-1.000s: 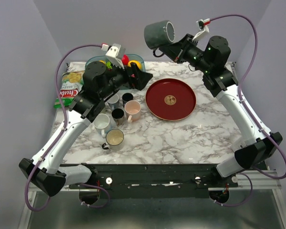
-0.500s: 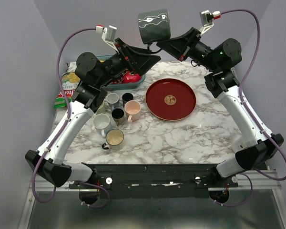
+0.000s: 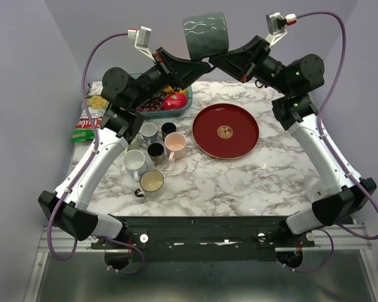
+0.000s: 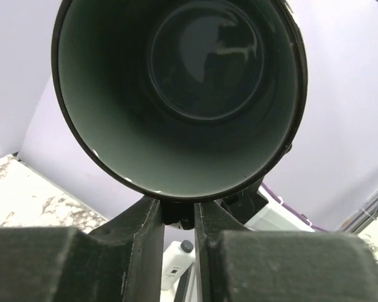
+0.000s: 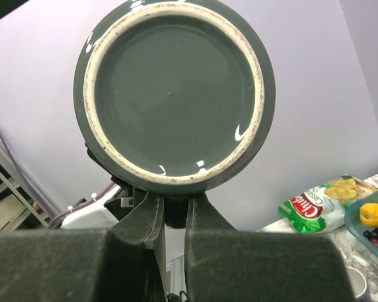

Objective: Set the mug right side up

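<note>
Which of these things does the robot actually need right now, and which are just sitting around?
Part of the job: the dark mug, held up in the air; the left gripper and the right gripper, both closed on its handle.

Just lying about: the red tray, the cluster of cups, the chips bag, the fruit container.

Counts: one dark mug (image 3: 205, 34); seven smaller cups (image 3: 155, 151); one red tray (image 3: 225, 131); one chip bag (image 3: 87, 123); one fruit container (image 3: 176, 112), its pieces too crowded to count reliably.
</note>
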You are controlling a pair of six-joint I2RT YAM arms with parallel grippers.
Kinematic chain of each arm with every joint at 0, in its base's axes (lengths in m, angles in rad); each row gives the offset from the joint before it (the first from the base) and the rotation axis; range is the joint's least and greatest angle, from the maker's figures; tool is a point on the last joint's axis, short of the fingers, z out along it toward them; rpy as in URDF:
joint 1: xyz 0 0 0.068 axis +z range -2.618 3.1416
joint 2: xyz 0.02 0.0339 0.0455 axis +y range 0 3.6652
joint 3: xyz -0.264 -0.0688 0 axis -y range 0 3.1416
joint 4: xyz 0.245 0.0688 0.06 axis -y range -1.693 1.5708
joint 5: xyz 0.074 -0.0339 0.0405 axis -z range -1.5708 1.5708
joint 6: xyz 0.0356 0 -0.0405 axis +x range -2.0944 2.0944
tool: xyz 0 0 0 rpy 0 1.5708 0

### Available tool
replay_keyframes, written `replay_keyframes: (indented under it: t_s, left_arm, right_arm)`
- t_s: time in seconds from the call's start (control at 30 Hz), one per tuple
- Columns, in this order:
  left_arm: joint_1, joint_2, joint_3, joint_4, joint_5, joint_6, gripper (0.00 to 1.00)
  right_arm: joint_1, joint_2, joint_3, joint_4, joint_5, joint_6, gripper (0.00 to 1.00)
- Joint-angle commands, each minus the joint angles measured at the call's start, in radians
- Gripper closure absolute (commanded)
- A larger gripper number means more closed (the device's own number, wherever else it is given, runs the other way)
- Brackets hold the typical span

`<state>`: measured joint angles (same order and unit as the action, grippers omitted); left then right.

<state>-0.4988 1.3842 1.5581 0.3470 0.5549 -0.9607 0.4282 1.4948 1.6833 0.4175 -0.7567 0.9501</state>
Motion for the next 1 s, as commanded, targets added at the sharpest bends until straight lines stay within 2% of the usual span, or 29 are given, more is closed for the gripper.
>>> replay_keyframes:
  t_s: [0.0,0.23,0.27,0.3,0.33,0.4,0.43,0.67,0.9,0.97]
  left_arm:
    - [0.002,-0.001,0.022,0.056,0.016,-0.006,0.99]
    - [0.005,-0.013,0.002,0.06,-0.013,0.008,1.0]
    - [0.006,-0.014,-0.003,0.047,-0.018,0.011,1.0]
    - [0.006,-0.017,-0.003,0.038,-0.035,0.016,1.0]
    - [0.006,-0.022,-0.003,0.023,-0.041,0.025,1.0]
    - [0.008,-0.027,0.006,-0.058,-0.065,0.069,1.0]
    - [0.009,-0.039,0.01,-0.095,-0.097,0.089,1.0]
    - [0.012,-0.116,-0.009,-0.527,-0.243,0.29,1.0]
    - [0.006,-0.149,-0.049,-0.903,-0.345,0.499,1.0]
    - [-0.003,-0.154,-0.09,-0.989,-0.355,0.554,1.0]
  right_arm:
    - [0.0,-0.036,-0.005,0.06,-0.032,0.007,0.99]
    - [0.0,-0.033,-0.01,-0.029,-0.032,-0.023,0.98]
    - [0.0,-0.036,-0.014,-0.045,-0.017,-0.049,0.89]
    - [0.0,-0.041,-0.02,-0.061,0.0,-0.065,0.74]
    - [-0.002,-0.05,-0.033,-0.084,0.016,-0.082,0.43]
    - [0.0,-0.065,-0.051,-0.173,0.107,-0.143,0.24]
    - [0.0,-0.074,-0.065,-0.207,0.146,-0.166,0.1]
    - [0.0,-0.123,-0.085,-0.556,0.414,-0.303,0.02]
    - [-0.005,-0.145,-0.096,-0.752,0.702,-0.372,0.01]
    - [-0.008,-0.139,-0.093,-0.793,0.732,-0.387,0.01]
